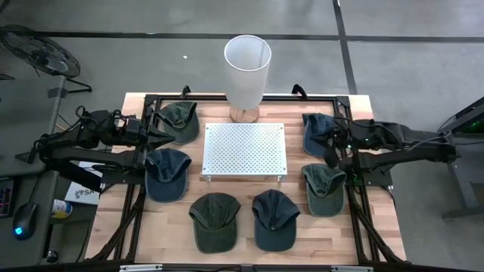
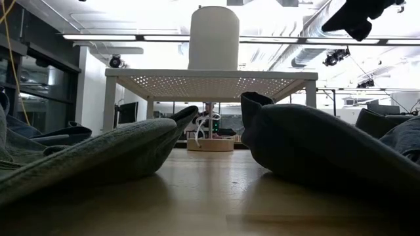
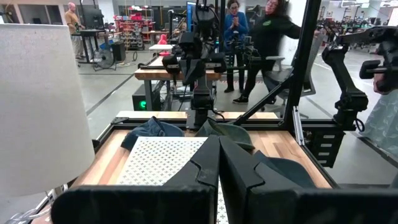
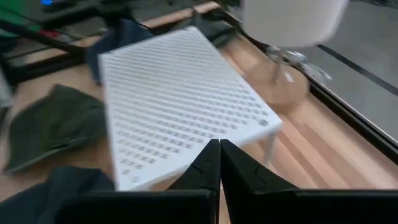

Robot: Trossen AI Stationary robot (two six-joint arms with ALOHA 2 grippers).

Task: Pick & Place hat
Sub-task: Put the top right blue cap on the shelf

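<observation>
Hats untouched, both grippers empty

Table (image 1: 136, 227) first: I see six caps laid around the white perforated stand (image 1: 243, 147), with the white lamp (image 1: 247, 64) behind it. I judge the stand to be the drop spot. My left gripper (image 1: 168, 138) hovers, fingers pressed together and holding nothing, between the green cap (image 1: 180, 121) and the blue cap (image 1: 168, 172). My right gripper (image 1: 330, 156) is likewise closed and empty, near another blue cap (image 1: 318, 128). I would open the fingers wide before descending, then pinch a crown rather than the flat brim.

Cloth caps (image 1: 215, 219) matt; wood table (image 1: 302, 245) smooth; perforated white platform (image 1: 243, 148) matt.
</observation>
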